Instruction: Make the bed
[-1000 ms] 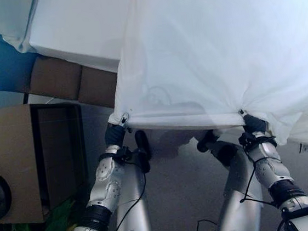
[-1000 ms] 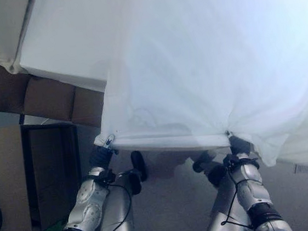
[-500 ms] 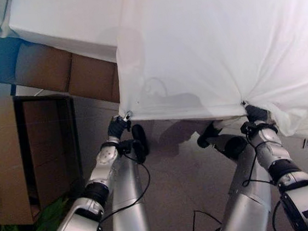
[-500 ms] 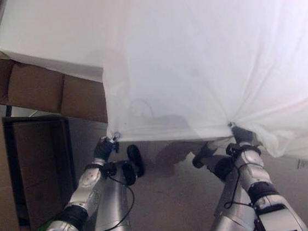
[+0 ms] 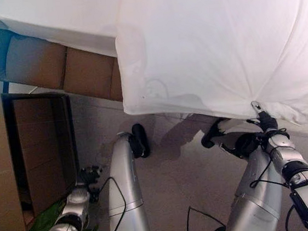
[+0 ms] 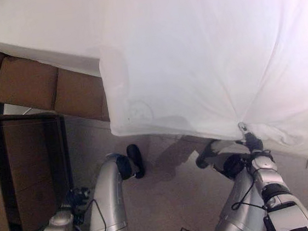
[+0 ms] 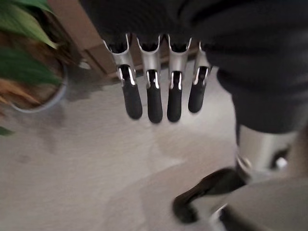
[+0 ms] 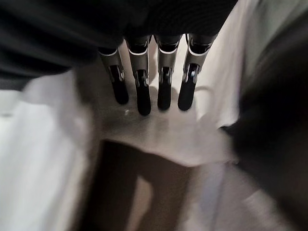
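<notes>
- Left hand (image 7: 159, 91): fingers straight, holding nothing, hanging low over the grey floor (image 5: 178, 190) beside the brown cardboard box (image 5: 15, 157).
- Right hand (image 5: 266, 121): up at the sheet's lower edge. In its wrist view the fingers (image 8: 144, 96) are straight with white cloth around them; no clear grasp visible.
- Thin white bed sheet (image 5: 218, 42): draped over the white mattress (image 5: 56, 21), near edge hanging off the bed's side.
- Brown padded bed base (image 5: 55, 70) under the mattress; green leafy plant (image 7: 24, 53) by the box.
</notes>
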Robot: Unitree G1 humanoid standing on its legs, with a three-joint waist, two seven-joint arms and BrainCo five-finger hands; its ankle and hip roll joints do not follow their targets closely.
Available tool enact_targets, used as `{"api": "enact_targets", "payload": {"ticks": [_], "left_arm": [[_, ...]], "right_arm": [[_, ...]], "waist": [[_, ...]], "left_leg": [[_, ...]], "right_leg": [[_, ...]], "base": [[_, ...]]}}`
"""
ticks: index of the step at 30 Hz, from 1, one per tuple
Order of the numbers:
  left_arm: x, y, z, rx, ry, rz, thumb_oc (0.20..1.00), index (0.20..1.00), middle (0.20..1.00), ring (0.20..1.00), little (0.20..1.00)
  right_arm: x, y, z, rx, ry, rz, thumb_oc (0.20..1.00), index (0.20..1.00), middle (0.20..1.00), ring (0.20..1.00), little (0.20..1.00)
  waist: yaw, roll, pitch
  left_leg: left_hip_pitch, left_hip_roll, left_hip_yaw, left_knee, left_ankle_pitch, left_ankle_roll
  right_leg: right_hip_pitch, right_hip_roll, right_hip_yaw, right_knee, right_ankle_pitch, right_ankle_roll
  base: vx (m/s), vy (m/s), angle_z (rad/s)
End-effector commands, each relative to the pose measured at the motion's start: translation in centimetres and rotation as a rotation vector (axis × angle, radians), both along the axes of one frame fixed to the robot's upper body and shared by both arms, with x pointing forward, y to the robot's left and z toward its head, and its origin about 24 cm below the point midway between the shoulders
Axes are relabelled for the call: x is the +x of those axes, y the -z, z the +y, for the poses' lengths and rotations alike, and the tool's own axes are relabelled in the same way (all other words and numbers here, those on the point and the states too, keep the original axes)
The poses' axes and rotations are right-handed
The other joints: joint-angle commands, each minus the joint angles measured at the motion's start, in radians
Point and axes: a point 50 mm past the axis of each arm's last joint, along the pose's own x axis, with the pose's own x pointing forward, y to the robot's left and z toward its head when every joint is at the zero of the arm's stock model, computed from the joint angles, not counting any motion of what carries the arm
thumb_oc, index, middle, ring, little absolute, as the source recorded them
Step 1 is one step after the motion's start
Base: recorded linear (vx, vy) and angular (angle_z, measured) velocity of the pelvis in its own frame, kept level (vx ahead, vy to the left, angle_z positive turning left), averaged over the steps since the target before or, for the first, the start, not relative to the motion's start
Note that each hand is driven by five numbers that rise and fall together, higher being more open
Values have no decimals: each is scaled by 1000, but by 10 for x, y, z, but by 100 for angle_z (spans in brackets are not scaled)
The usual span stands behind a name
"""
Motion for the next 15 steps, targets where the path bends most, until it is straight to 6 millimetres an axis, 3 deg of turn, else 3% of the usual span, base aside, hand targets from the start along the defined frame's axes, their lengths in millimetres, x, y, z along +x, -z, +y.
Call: {"api": "enact_targets", "payload": {"ticks": [1,5,11,15], "left_arm": [[-30,16,15,55,-18,113,1000,1000,1000,1000,1000],[-35,18,17,83,4,136,1000,1000,1000,1000,1000],[-35,15,17,79,-1,88,1000,1000,1000,1000,1000],[-31,9,14,107,-52,-7,1000,1000,1000,1000,1000]], "right_arm": [[-132,109,-20,-9,106,593,1000,1000,1000,1000,1000],[-147,116,-24,-31,104,683,1000,1000,1000,1000,1000],[-165,116,-36,-115,116,790,1000,1000,1000,1000,1000],[-147,99,-46,-212,224,658,1000,1000,1000,1000,1000]], "waist": [[-27,19,-16],[-17,18,-16],[-2,17,-16],[-8,12,-16]], "left_leg": [[54,-38,69,-124,34,73],[100,-41,75,-163,48,67],[247,-48,111,-338,100,46],[383,-36,147,-465,135,27]], "right_leg": [[-32,-9,62,-46,74,40],[23,-8,32,-84,91,48],[183,9,-60,-263,157,87],[311,46,-119,-406,203,118]], "base": [[-36,-18,0],[-54,-20,0],[-77,-27,-6],[-73,2,-15]]}}
